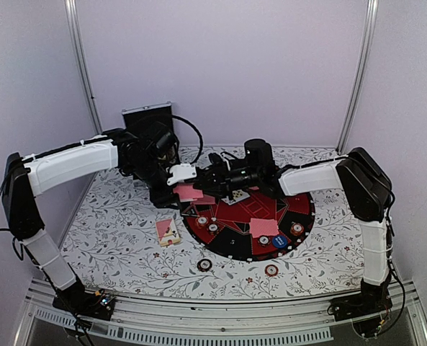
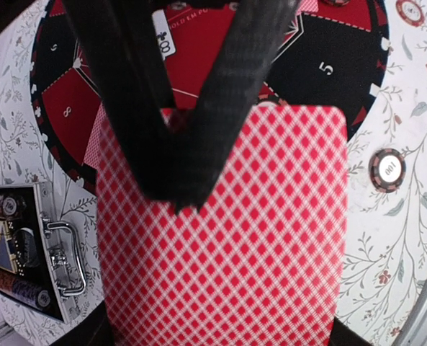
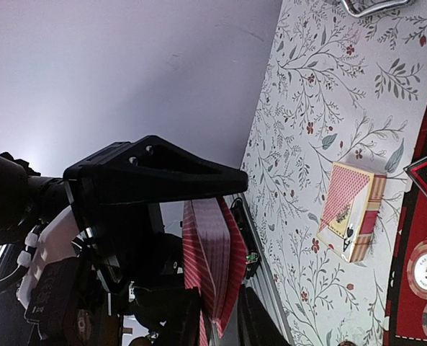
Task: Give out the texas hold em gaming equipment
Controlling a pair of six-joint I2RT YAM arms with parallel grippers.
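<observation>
Two grippers meet above the far-left part of a round black-and-red felt mat [image 1: 299, 202], which lies right of centre on the table. The left gripper [image 2: 181, 191] has its woven carbon fingers [image 2: 235, 94] held apart, gripping a stack of playing cards [image 2: 271, 238] by its long edges. The cards lie flat, pink diamond-lattice backs up and corners rounded, with their long axis running out along the fingers and over the mat's numbered wedges.

In the right wrist view the same cards [image 3: 209, 252] are seen edge-on, splayed slightly apart. The left gripper has one matte black wedge-shaped finger [image 3: 155, 173] across their upper edge. Whether the right claw pinches them cannot be told.

A small pink card box [image 1: 168, 232] lies flat on the leaf-printed tablecloth [image 1: 127, 238], just beside the mat's left rim. Its long axis runs roughly from the far edge to the near edge.

On the mat, one pink-backed card [image 1: 263, 227] lies face down toward the near rim, and a round blue button [image 1: 280, 241] sits just beside it. Striped round chips [image 1: 202, 220] sit at the mat's left side, and another chip [image 1: 297, 229] lies at its right. Two more chips [image 1: 204, 264] lie on the cloth between the mat and the table's near edge. A silver-edged black case [image 1: 147, 115] stands at the far edge.
</observation>
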